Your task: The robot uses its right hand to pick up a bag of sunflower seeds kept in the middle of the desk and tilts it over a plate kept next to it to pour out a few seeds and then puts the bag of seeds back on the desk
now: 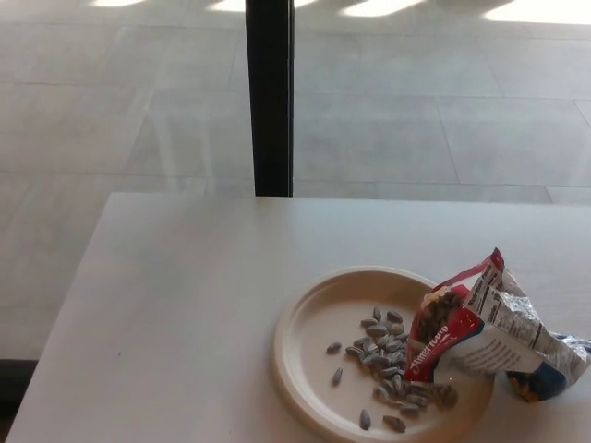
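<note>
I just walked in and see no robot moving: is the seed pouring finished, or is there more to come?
It looks finished. Sunflower seeds lie scattered on the plate, so the pour is done. The bag lies open on its side, mouth over the plate's rim, with no hand in view. Nothing seems left.

Soft daylight, glare streaks on floor [388, 92], mild blur

Pale cream plate [309, 337]; grey striped seeds [380, 334]; red, white and silver bag [485, 328] with blue corner; off-white worktop [185, 314]; black post [270, 97]; grey floor [111, 111].
</note>
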Robot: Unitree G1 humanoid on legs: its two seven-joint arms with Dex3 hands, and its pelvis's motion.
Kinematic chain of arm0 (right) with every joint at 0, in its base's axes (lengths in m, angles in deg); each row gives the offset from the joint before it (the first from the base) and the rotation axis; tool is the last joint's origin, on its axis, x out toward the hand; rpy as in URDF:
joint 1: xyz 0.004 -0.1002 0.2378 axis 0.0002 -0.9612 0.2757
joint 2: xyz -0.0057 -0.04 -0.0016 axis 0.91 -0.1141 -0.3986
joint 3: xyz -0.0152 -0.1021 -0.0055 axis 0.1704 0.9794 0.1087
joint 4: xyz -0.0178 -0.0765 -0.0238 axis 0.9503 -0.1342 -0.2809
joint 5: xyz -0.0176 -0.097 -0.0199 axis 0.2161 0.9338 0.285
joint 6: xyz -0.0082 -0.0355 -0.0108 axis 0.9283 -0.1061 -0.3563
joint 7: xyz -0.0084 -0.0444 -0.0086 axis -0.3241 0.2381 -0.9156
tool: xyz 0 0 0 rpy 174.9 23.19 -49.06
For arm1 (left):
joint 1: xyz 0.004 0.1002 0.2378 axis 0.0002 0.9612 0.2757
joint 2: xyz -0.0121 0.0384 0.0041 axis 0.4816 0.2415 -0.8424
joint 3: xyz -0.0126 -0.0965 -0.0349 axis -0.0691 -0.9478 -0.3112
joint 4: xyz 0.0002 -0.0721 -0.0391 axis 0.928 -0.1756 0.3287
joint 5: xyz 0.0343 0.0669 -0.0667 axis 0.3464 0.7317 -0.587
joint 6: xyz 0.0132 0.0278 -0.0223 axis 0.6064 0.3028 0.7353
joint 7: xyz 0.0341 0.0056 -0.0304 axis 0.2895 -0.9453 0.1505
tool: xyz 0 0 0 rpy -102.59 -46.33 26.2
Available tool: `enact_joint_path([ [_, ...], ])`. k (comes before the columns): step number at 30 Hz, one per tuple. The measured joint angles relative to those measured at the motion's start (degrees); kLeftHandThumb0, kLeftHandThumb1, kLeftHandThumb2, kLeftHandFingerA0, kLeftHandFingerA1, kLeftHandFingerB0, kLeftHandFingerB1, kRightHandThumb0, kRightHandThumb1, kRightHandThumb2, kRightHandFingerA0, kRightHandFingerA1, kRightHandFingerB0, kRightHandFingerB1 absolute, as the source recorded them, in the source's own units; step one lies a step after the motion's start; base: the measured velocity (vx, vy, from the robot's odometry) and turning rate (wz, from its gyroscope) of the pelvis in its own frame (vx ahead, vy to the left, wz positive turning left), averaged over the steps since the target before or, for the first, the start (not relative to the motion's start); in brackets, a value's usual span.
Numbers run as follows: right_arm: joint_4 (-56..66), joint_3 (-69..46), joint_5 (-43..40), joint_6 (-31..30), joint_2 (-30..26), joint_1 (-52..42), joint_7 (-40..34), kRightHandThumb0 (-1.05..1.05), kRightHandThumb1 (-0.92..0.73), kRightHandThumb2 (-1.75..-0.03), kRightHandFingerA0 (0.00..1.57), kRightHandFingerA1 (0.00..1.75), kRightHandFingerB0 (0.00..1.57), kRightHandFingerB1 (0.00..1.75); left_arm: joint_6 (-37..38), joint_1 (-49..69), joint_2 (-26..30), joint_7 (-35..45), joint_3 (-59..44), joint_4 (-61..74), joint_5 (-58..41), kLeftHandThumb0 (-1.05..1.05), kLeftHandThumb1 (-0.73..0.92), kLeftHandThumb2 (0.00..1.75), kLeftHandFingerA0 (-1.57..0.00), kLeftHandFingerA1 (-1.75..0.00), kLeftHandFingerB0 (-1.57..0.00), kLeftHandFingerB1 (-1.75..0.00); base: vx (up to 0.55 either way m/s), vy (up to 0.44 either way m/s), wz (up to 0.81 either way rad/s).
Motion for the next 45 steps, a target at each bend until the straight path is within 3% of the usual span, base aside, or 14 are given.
enact_joint_path([
  [3,-0.2,1.92,-0.27,0.26,0.0,0.53,0.09,-0.98,-0.66,-1.11,0.0,0.61,0.0,0.51,-0.4,-0.79,0.03,0.01,-0.23,-0.03,-0.22,-0.77,0.59,0.98,-0.45,-0.63,-0.24,-0.49,0.0,0.0,0.0],
  [4,-0.26,2.56,-0.37,0.37,-0.01,0.62,0.2,-1.0,-0.66,-1.12,0.0,0.61,0.0,0.48,-0.53,-1.0,0.04,0.01,-0.23,-0.03,-0.27,-0.8,0.76,0.63,-0.53,-0.53,-0.31,-0.35,0.0,0.0,0.0],
  [21,-0.01,7.7,-2.41,1.37,-0.02,0.95,1.79,-0.96,-0.61,-1.05,0.0,0.58,0.0,0.52,-0.89,-1.15,0.05,-0.04,0.45,-0.23,-0.38,-0.79,0.75,0.62,-0.51,-0.52,-0.32,-0.35,0.0,0.0,0.0],
  [23,-0.24,10.38,-1.68,2.84,-0.08,0.33,2.81,-0.98,-0.59,-1.01,0.0,0.6,0.0,0.58,-1.07,-1.17,0.05,-0.04,0.46,-0.25,-0.39,-0.8,0.74,0.62,-0.51,-0.52,-0.31,-0.35,0.0,0.0,0.0],
  [24,-0.45,11.95,-1.16,3.64,-0.11,-0.04,3.22,-0.9,-0.72,-0.65,0.0,0.62,0.0,0.75,-1.11,-1.22,0.05,-0.05,0.49,-0.27,-0.39,-0.78,0.74,0.62,-0.51,-0.53,-0.31,-0.36,0.0,0.0,0.0],
  [26,-0.66,14.87,0.01,5.05,-0.22,-0.85,3.76,-0.88,-0.7,-0.66,0.0,0.59,0.0,0.76,-1.2,-1.27,0.05,-0.09,0.64,-0.3,-0.35,-0.77,0.75,0.62,-0.48,-0.53,-0.3,-0.36,0.0,0.0,0.0],
  [28,-0.7,16.97,0.71,6.1,-0.46,-1.62,4.66,-0.86,-0.71,-0.63,0.0,0.83,0.0,0.84,-1.2,-1.2,0.07,-0.12,1.6,-0.31,-0.05,-0.74,0.72,0.62,-0.45,-0.53,-0.33,-0.39,0.0,0.0,0.0],
  [29,-0.73,18.43,1.28,6.92,-0.67,-2.19,5.25,-0.84,-0.58,-0.93,0.1,0.75,0.15,0.69,-1.2,-1.15,0.07,-0.12,2.22,-0.31,0.15,-0.77,0.57,0.94,-0.47,-0.63,-0.33,-0.52,0.0,0.0,0.0],
  [30,-0.71,20.36,2.09,7.92,-1.04,-2.96,5.98,-0.84,-0.71,-0.62,0.29,0.87,0.4,0.61,-1.2,-1.13,0.08,-0.11,2.98,-0.31,0.36,-0.72,0.67,0.6,-0.59,-0.61,-0.46,-0.42,0.0,0.0,0.0],
  [31,-0.7,22.32,2.89,8.59,-1.46,-3.5,6.44,-0.86,-0.71,-0.62,0.34,0.83,0.44,0.59,-1.2,-1.11,0.08,-0.11,3.49,-0.32,0.48,-0.72,0.67,0.6,-0.59,-0.61,-0.46,-0.41,0.0,0.0,0.0],
  [34,-0.67,27.5,5.23,9.96,-2.48,-4.64,7.29,-0.83,-0.72,-0.62,0.41,0.78,0.52,0.54,-1.19,-1.14,0.07,-0.11,4.8,-0.32,0.88,-0.73,0.64,0.59,-0.54,-0.62,-0.47,-0.39,0.0,0.0,0.0],
  [35,-0.61,28.89,5.85,10.38,-2.74,-5.01,7.55,-0.83,-0.72,-0.62,0.41,0.78,0.52,0.54,-1.19,-1.17,0.07,-0.11,5.14,-0.31,1.02,-0.78,0.5,0.95,-0.54,-0.69,-0.44,-0.53,0.0,0.0,0.0],
  [36,-0.36,31.03,6.87,11.09,-3.19,-5.6,7.96,-0.83,-0.72,-0.62,0.41,0.78,0.52,0.54,-1.2,-1.22,0.07,-0.15,5.79,-0.31,1.31,-0.83,0.7,0.61,-0.54,-0.67,-0.46,-0.46,0.0,0.0,0.0],
  [45,0.64,39.92,12.08,17.04,-6.67,-7.74,10.65,-0.83,-0.72,-0.62,0.41,0.78,0.52,0.54,-1.19,-1.29,0.7,-2.05,11.8,-0.56,4.51,-0.83,0.7,0.61,-0.54,-0.67,-0.46,-0.46,0.0,0.0,0.0],
])
